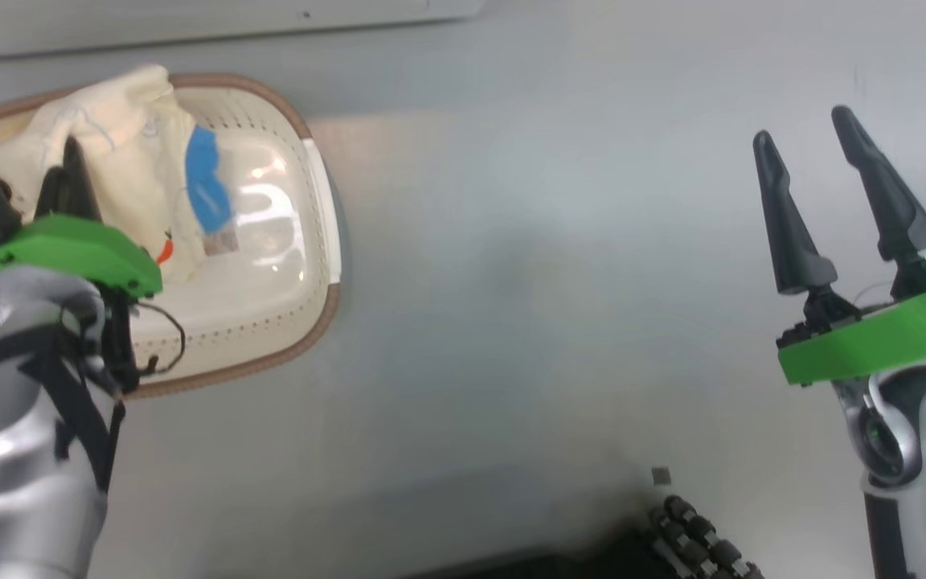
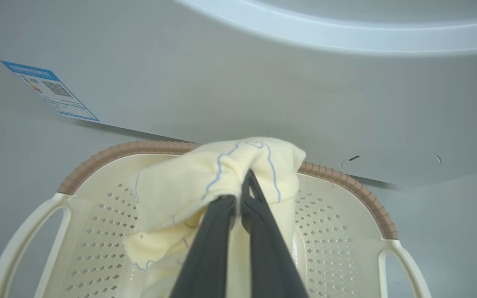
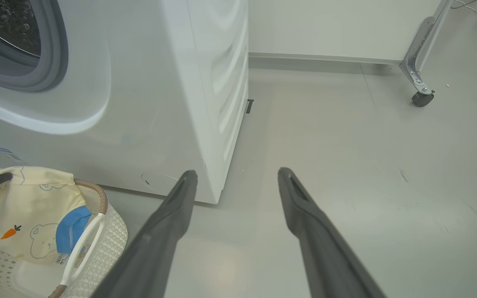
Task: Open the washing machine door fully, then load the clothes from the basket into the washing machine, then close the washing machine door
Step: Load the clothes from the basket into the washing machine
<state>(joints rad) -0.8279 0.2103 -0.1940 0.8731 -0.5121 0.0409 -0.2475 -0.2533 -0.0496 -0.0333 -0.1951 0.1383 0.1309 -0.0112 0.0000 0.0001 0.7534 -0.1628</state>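
Door step looks done: drum (image 3: pixel 6 20) of washing machine (image 3: pixel 139 124) stands uncovered. Loading just begun, you're at pickup. Left jaws pressed together, pinching clothes (image 2: pixel 205 178) bunched over basket (image 2: pixel 110 215), 10 o'clock in head view, just in front of machine. Right jaws spread, empty, 3 o'clock, above floor (image 3: pixel 346 165). Left to do: carry clothes to drum, release, shut door.

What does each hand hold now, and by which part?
The left hand pinches the cream garment by a bunched fold at its top. The right hand is open and empty.
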